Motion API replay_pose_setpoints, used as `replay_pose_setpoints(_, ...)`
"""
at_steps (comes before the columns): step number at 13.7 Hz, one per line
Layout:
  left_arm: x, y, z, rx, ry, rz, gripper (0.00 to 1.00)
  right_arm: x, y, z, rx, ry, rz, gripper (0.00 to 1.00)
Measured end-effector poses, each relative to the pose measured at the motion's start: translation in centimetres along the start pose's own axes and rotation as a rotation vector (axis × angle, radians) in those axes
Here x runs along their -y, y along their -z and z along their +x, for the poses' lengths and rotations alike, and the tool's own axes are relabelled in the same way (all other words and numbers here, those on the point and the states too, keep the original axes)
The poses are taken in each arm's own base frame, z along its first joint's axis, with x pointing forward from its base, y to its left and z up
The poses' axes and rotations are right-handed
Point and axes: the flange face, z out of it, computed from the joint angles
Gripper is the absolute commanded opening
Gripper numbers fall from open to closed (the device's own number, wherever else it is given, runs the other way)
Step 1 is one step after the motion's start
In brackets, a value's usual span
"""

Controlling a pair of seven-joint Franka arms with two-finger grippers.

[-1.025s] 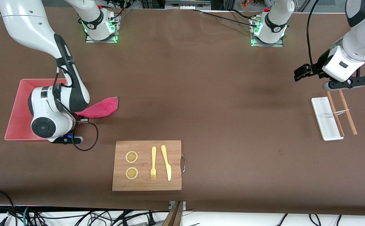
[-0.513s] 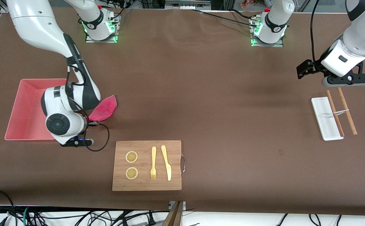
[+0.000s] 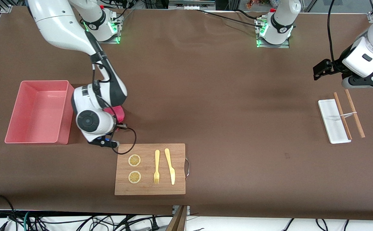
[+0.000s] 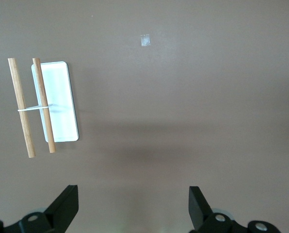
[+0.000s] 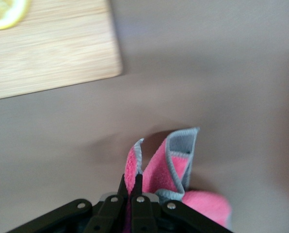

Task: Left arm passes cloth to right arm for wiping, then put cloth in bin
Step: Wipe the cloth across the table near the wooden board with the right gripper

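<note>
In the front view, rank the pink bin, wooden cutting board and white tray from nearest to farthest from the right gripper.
1. Wooden cutting board: its corner lies just beside the right gripper, which holds the magenta cloth.
2. Salmon-pink plastic bin: close by, toward the right arm's end.
3. Flat white tray: at the left arm's end.

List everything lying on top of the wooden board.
On the wooden board lie two lemon slices, a yellow fork and a yellow knife. The right gripper, shut on the cloth, is just beside the board's corner in the front view.
</note>
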Motion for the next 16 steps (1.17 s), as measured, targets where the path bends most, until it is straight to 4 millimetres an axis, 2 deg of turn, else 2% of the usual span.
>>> replay_pose_setpoints(6, -0.5, -0.4, 0.3, 0.007, -0.016, 0.001, 1.0, 9.5, -0.1, -5.6, -0.009, -0.158, 0.092, 0.0)
replay_pose_setpoints(8, -0.7, -0.5, 0.4, 0.009, -0.019, 0.001, 1.0, 12.0, 0.2, -7.4, -0.003, -0.203, 0.133, 0.0)
replay_pose_setpoints(12, -0.4, 0.6, 1.0, -0.035, -0.013, -0.006, 1.0, 15.7, 1.7, -9.7, 0.008, -0.308, 0.209, 0.0)
replay_pose_setpoints(16, -0.2, 1.4, 1.2, -0.052, -0.011, -0.008, 1.0, 18.0, 3.3, -10.9, 0.09, -0.44, 0.345, 0.0)
